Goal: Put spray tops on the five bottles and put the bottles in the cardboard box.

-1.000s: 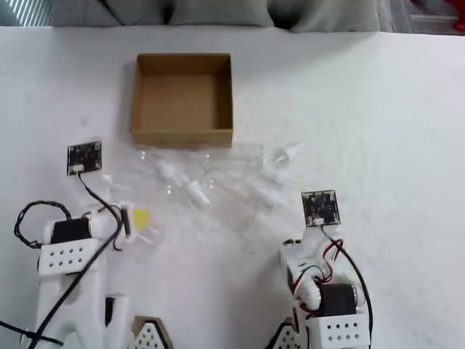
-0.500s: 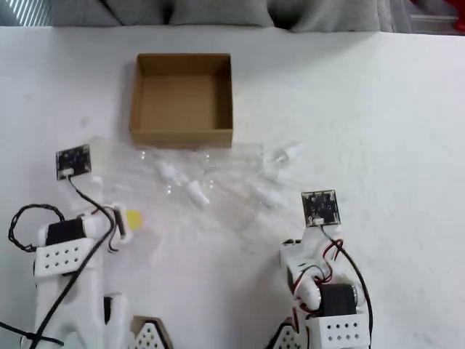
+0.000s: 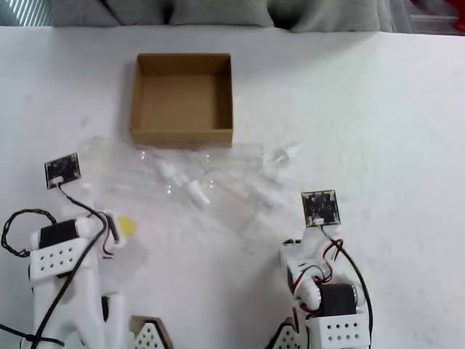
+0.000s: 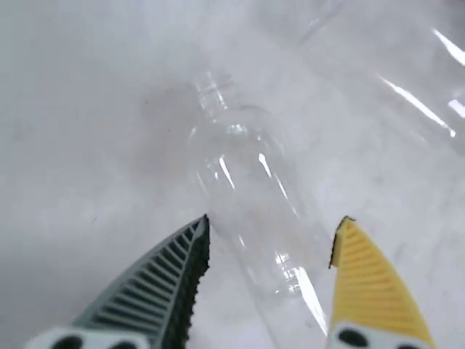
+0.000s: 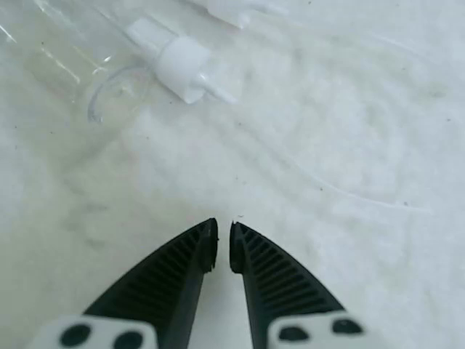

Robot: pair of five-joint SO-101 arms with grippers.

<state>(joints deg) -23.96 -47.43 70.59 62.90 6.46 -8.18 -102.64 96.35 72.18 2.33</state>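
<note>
The brown cardboard box (image 3: 182, 98) stands open and empty at the back of the white table. In front of it lie several clear bottles and white spray tops (image 3: 196, 192), hard to tell apart. In the left wrist view, my left gripper (image 4: 272, 233) is open, its grey and yellow fingers on either side of a clear capless bottle (image 4: 243, 189) lying on the table. My right gripper (image 5: 222, 246) is shut and empty just above the table, a short way from a white spray top (image 5: 178, 58).
More spray tops (image 3: 283, 155) lie right of the box's front. The left arm (image 3: 62, 251) and the right arm (image 3: 320, 283) stand at the near edge. Bare table stretches to the right (image 3: 392, 145).
The left arm has swung leftward and toward the near edge, its yellow finger moving with it. The right arm has kept still.
</note>
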